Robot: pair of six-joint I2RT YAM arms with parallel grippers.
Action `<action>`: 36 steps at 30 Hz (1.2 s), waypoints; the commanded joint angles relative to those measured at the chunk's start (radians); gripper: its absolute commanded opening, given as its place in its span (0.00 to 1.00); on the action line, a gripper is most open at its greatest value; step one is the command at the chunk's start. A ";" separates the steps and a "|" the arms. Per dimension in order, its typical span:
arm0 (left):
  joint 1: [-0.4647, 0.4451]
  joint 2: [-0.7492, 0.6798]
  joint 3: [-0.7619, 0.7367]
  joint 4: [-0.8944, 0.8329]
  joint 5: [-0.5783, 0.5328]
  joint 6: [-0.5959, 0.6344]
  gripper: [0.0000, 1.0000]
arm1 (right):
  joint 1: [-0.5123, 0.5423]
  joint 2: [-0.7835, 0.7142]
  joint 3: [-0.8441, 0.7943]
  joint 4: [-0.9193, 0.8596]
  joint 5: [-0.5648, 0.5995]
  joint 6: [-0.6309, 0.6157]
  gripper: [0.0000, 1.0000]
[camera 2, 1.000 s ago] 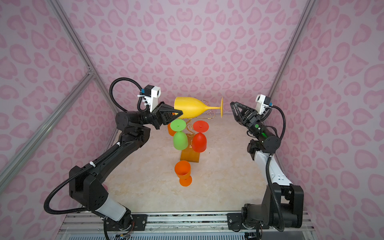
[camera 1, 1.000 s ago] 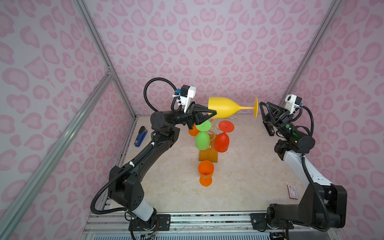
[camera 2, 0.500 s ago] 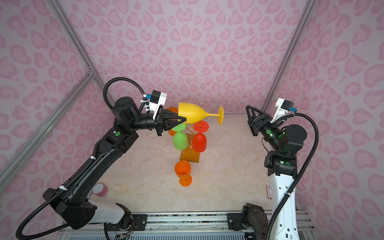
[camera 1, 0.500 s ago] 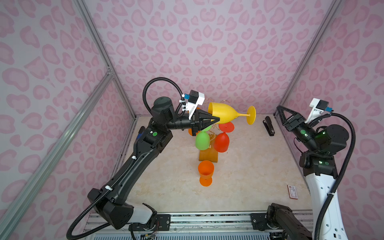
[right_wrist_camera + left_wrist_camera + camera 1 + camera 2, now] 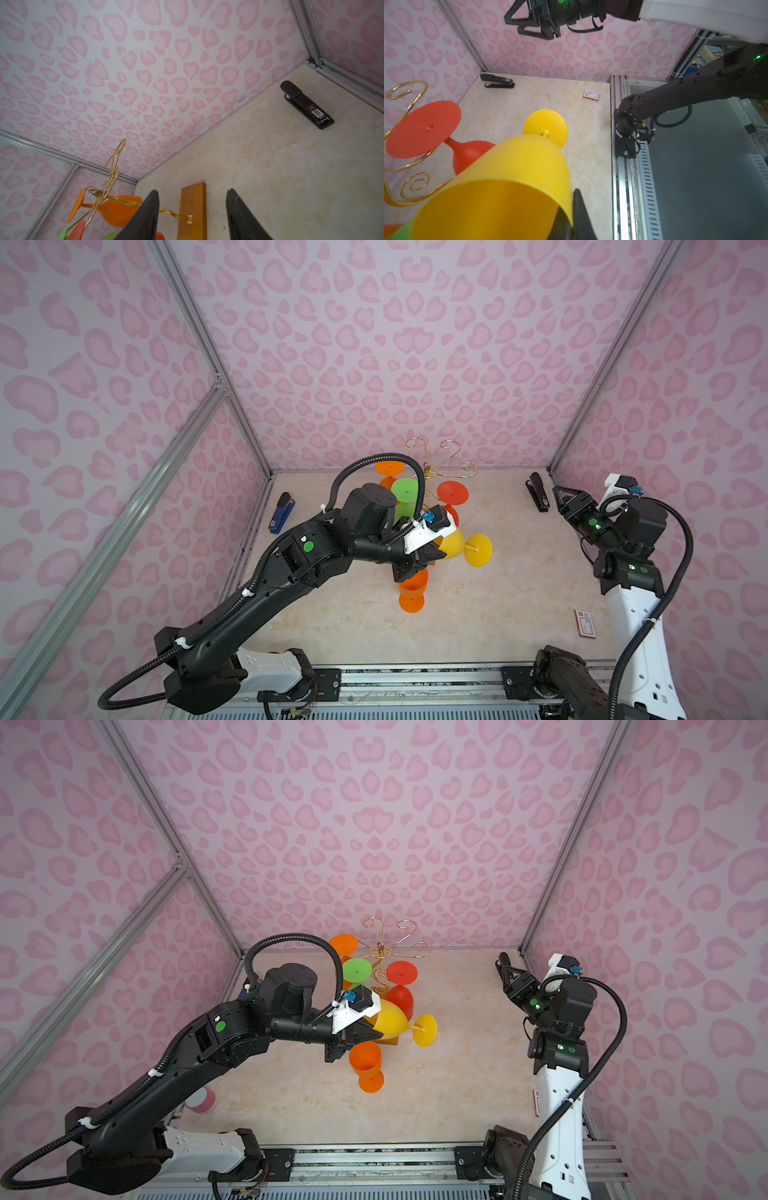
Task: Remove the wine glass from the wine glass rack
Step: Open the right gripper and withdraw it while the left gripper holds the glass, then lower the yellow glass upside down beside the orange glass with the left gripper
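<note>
Right now your left gripper is pinched nearly shut on the rim of the yellow wine glass. The left wrist view shows one finger outside the bowl wall and the other just inside the mouth. You have the glass on its side, off the wire arms, with its foot pointing toward the right arm. It is held high in front of the wine glass rack and just beside the red glass. You can see that red glass, a green glass and a hanging orange glass upside down on the gold arms, feet uppermost. A standing orange glass rests on its foot on the table below your gripper, mouth upward. Your right gripper is about half open with nothing between its fingers. It is well apart from the rack, near the black stapler in the back corner.
</note>
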 commanded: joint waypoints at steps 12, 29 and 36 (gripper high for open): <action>-0.149 0.227 0.090 -0.144 -0.223 0.038 0.02 | -0.049 -0.015 -0.058 0.061 -0.026 0.026 0.52; -0.228 0.545 0.263 -0.305 -0.341 0.076 0.02 | -0.057 -0.011 -0.107 0.114 -0.045 0.054 0.52; -0.227 0.651 0.335 -0.377 -0.355 0.096 0.02 | -0.057 -0.009 -0.120 0.126 -0.047 0.055 0.52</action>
